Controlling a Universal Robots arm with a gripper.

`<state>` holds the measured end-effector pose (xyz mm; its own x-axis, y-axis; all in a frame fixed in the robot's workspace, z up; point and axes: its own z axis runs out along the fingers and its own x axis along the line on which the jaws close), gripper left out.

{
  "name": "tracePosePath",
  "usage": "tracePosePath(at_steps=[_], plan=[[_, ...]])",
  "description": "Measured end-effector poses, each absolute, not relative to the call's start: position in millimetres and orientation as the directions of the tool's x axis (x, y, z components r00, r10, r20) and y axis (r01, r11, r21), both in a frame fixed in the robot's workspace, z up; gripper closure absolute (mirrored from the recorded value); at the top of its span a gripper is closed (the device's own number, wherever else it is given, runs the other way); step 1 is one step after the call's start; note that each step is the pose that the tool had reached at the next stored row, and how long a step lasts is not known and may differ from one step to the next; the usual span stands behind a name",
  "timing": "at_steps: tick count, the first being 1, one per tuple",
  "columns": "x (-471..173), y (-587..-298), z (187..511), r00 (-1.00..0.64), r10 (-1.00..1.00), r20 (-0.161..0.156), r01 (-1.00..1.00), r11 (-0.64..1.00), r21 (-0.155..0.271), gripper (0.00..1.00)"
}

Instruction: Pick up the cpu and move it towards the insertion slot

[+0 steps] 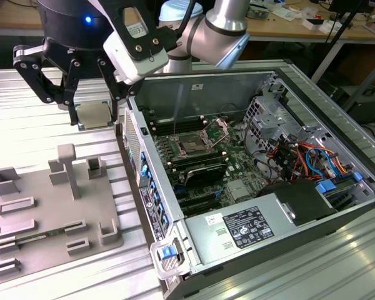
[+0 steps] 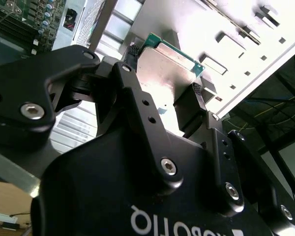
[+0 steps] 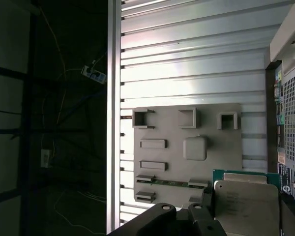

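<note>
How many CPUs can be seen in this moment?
1. The cpu is clamped in the gripper, above the ribbed table at the exterior view's left of the open case, short of the insertion slot. It shows in both wrist views.

The cpu point(image 3: 247, 204) is seen clamped at the gripper point(image 3: 243, 206), lifted clear of the grey fixture plate point(image 3: 187, 147) beyond it.
</note>
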<state>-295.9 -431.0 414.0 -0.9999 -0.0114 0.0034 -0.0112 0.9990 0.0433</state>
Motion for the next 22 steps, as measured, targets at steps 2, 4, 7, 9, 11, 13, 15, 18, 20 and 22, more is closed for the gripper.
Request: tracePosePath(at_steps=[2, 4, 7, 9, 11, 13, 15, 18, 20, 22], plan=[[-294, -431, 414, -1.000, -0.011, 0.003, -0.011, 0.999, 0.043, 0.45], [-289, -431, 414, -1.000, -0.011, 0.003, -0.011, 0.999, 0.043, 0.45], [-282, -431, 414, -1.000, -0.011, 0.003, -0.011, 0.999, 0.043, 0.45], [-277, -431, 414, -1.000, -0.011, 0.003, -0.011, 0.999, 0.043, 0.45], [-271, -431, 414, -1.000, -0.011, 0.003, -0.011, 0.999, 0.043, 0.45], [-266, -431, 414, -1.000, -0.011, 0.003, -0.011, 0.999, 0.043, 0.45], [-257, -430, 414, -1.000, -0.012, 0.003, -0.011, 0.999, 0.043, 0.45], [-248, -429, 414, -1.000, -0.011, 0.004, -0.011, 0.999, 0.043, 0.45], [-244, -428, 414, -1.000, -0.011, 0.004, -0.011, 0.999, 0.043, 0.45], [-238, -425, 414, -1.000, -0.011, 0.003, -0.011, 0.999, 0.043, 0.45]])
